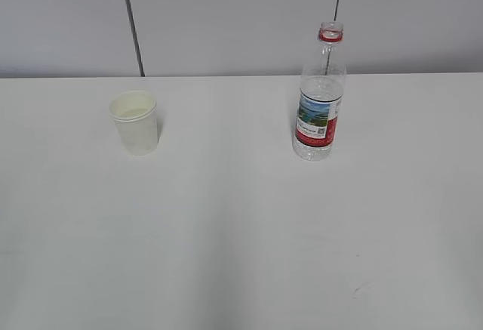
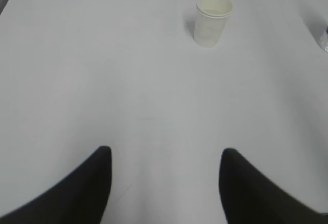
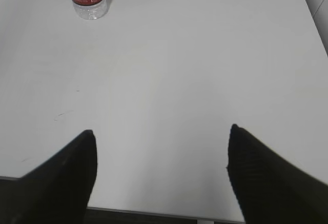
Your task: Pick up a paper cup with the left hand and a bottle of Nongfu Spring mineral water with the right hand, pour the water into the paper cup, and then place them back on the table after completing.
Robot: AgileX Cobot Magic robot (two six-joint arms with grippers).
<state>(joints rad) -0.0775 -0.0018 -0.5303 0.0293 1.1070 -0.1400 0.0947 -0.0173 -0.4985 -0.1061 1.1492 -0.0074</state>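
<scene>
The cup (image 1: 134, 122) stood toward the table's (image 1: 241, 239) far left, the bottle (image 1: 320, 96) toward its far right, well apart. The cup looked thin and crushable, best held lightly at mid-wall; the uncapped, partly filled bottle would flex, so grip its labelled waist. Both the left hand (image 2: 164, 183) and right hand (image 3: 160, 175) had fingers spread apart, empty. Only the exterior view showed the bottle's open neck; only the wrist views showed the grippers.
</scene>
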